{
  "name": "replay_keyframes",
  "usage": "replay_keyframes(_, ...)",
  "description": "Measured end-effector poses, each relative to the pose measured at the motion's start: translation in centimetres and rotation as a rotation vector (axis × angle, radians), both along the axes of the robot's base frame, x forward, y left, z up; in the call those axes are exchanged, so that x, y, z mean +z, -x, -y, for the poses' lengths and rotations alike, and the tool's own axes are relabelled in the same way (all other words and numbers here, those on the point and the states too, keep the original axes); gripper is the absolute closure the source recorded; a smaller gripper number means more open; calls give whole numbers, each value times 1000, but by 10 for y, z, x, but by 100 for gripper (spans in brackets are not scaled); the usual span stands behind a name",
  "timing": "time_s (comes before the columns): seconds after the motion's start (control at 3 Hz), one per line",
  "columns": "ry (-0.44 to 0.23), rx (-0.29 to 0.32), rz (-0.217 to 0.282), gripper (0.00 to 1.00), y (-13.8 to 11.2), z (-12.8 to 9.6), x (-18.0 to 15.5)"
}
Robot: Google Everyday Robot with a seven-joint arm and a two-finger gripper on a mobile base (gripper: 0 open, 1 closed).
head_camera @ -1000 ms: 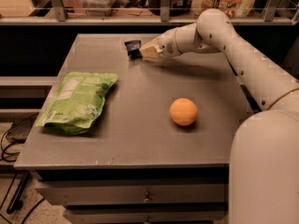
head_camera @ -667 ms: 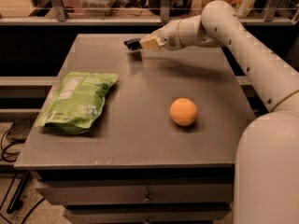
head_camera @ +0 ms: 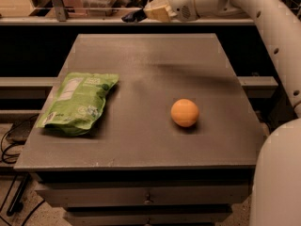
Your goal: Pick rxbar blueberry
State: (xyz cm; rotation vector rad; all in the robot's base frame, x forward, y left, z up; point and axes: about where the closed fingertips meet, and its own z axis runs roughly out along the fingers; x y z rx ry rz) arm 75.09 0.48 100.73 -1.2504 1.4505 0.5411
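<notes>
My gripper [head_camera: 146, 13] is raised high above the far edge of the grey table [head_camera: 141, 140], near the top of the view. It is shut on the rxbar blueberry [head_camera: 133, 16], a small dark navy bar that sticks out to the left of the fingers. The bar is well clear of the table surface. My white arm reaches in from the right side.
A large light-green pouch [head_camera: 79, 101] lies on the table's left side. An orange ball [head_camera: 184, 112] sits right of centre. A shelf rail with clutter runs behind the table. Drawers are below the front edge. Cables lie on the floor at the left.
My gripper has lifted the rxbar blueberry up and away from the far part of the table. The pouch and the ball have not moved.
</notes>
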Motion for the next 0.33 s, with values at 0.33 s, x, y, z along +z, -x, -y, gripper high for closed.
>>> replay_keyframes(0.33,69,38,115,100,34,18,71)
